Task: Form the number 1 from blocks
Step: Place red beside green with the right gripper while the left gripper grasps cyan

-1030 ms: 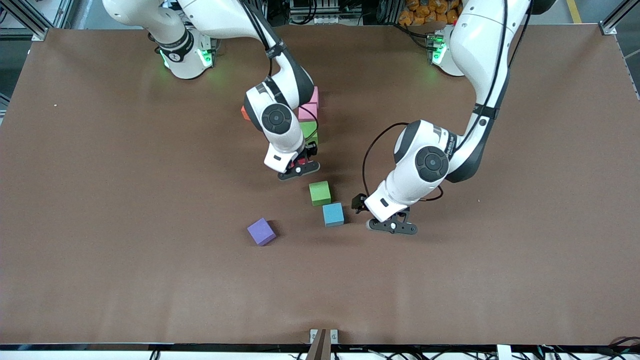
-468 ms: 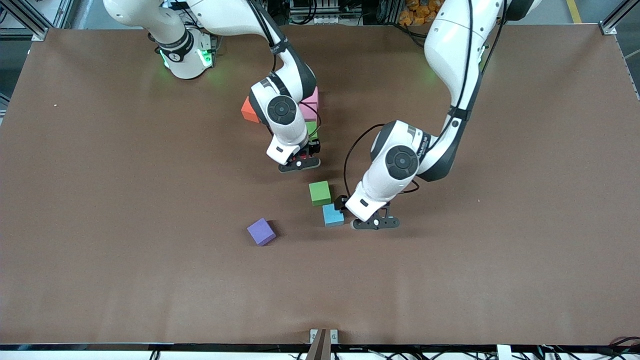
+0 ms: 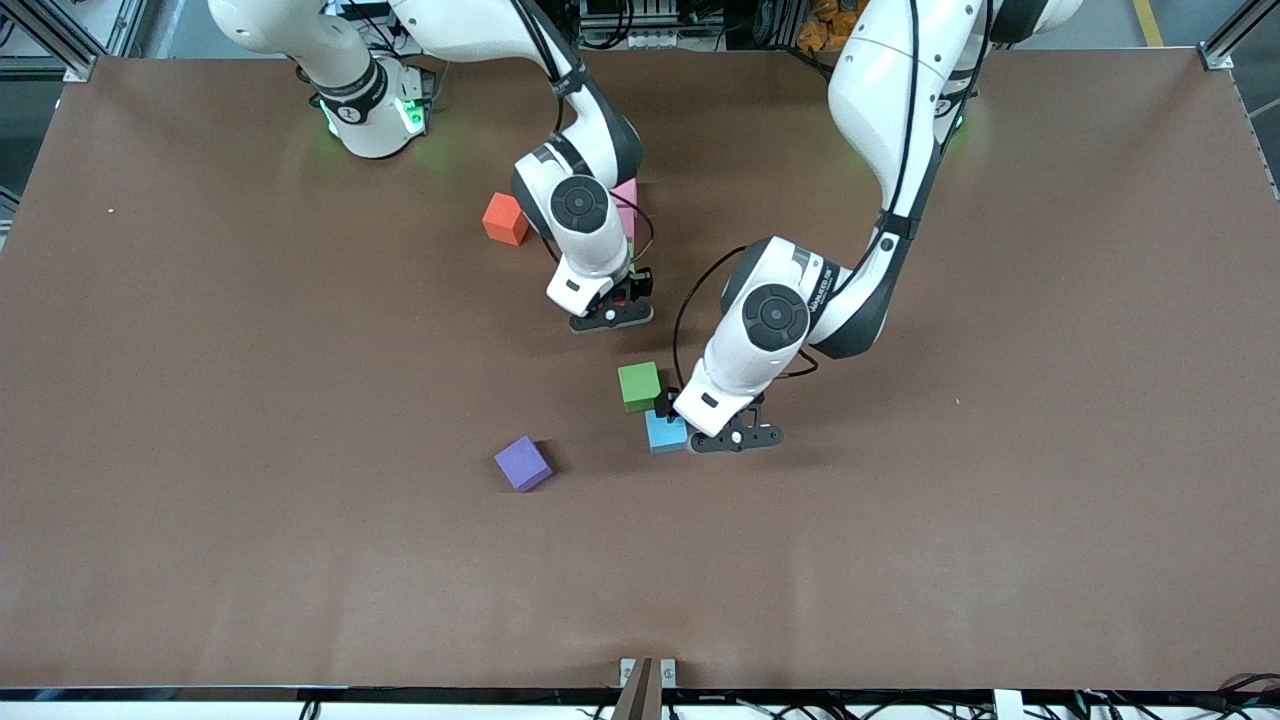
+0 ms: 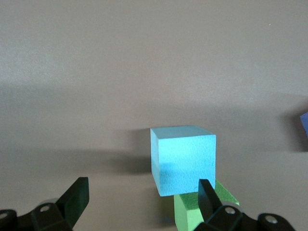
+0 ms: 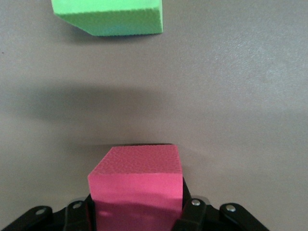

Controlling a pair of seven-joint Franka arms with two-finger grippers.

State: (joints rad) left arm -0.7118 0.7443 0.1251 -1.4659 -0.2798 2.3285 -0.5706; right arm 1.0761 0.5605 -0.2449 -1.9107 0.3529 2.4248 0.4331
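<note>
The left gripper (image 4: 139, 204) is hovering spread wide just beside the blue matte foam cube (image 4: 183, 158), which is touching a green foam cube (image 3: 639, 386). The right gripper (image 5: 137, 211) is clamping the red foam cube (image 5: 136, 185) on the table (image 3: 250, 400).

The right gripper (image 5: 136, 211) is closed on a red block (image 5: 136, 185), its black fingers (image 5: 193, 211) pressing against two opposing faces. The block's textured top face and one shaded side face are visible; its lower portion sits between the fingers. The block is held on the brown table (image 5: 240, 96), with a soft band of shadow lying across the surface. A green block (image 5: 111, 16) rests on the table well apart from the red block, partly cut off by the frame edge, with one corner turned toward the camera.
</note>
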